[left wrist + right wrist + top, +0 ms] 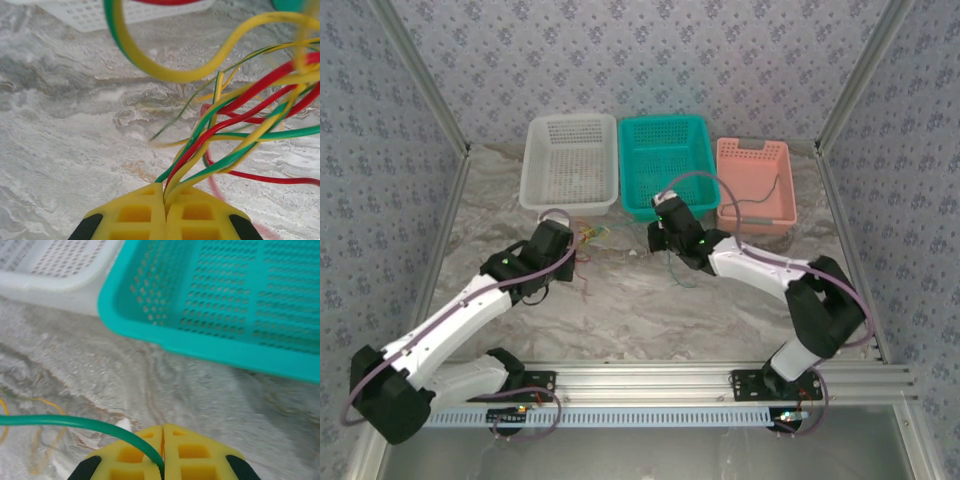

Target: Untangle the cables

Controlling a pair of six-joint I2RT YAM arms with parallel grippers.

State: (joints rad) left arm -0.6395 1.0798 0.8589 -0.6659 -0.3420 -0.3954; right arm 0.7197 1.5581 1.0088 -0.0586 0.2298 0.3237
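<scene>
The left end effector (pixel 165 209) gripped a bundle of thin yellow, green and red wires (pixel 225 125); the right end effector (pixel 163 450) pinched one thin green wire (pixel 75 421) running to its left.

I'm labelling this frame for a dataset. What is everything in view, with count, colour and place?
table: one, grey-white marbled, under everything
white basket: one, white, far edge, left
teal basket: one, teal, middle of that row
pink basket: one, pink, right of that row
cables: one tangled bundle, yellow, green and red, before the white basket
green cable: one, green, before the teal basket
dark cable: one, dark, inside the pink basket
left arm, right arm: white and black, bases at near edge
left gripper: yellow fingers, shut on the cables
right gripper: yellow fingers, shut on the green cable
</scene>
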